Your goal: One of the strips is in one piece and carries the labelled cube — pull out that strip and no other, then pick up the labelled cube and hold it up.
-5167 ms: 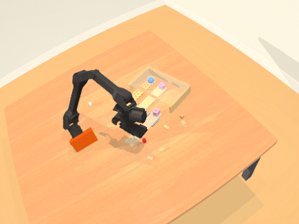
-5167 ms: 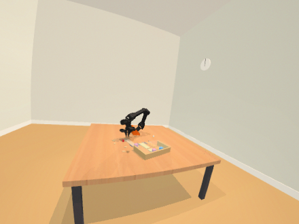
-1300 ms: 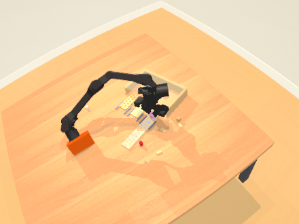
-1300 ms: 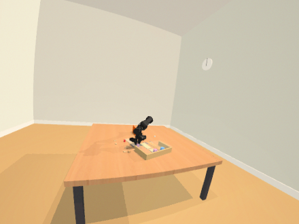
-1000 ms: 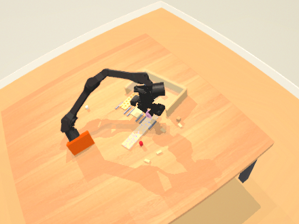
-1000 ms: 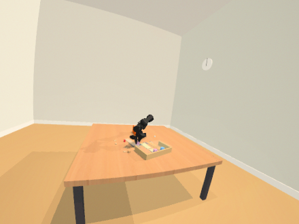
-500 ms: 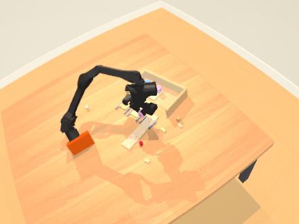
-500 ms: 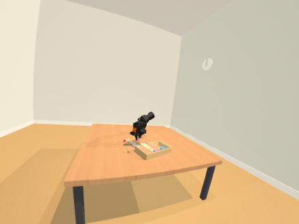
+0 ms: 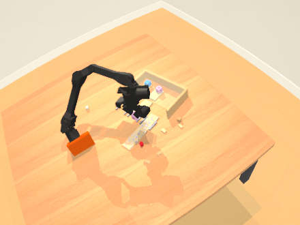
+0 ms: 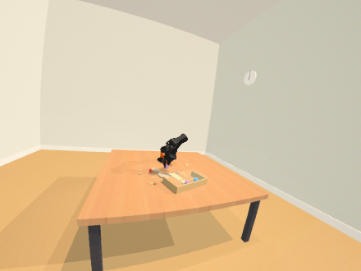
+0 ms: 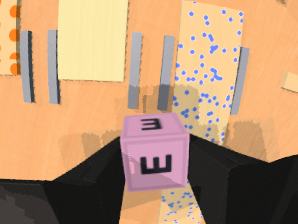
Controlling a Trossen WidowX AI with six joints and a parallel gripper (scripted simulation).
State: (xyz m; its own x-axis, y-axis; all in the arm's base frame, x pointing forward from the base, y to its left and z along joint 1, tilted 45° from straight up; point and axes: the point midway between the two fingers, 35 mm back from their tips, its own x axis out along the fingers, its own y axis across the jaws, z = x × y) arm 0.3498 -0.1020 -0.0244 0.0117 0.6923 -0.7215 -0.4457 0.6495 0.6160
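Observation:
A pink cube labelled E is between the fingers of my gripper, which is shut on it. The cube is held up above the table, over the strip with blue dots. That strip lies flat in one visible length, partly hidden by the cube and fingers in the wrist view. A plain pale yellow strip lies to its left, and a strip with orange dots shows at the far left edge. Grey rails stand beside the strips.
A walled wooden tray lies beyond the strips, with a blue cube and a purple cube inside. A red object is beside the dotted strip. Several small wooden pieces lie around.

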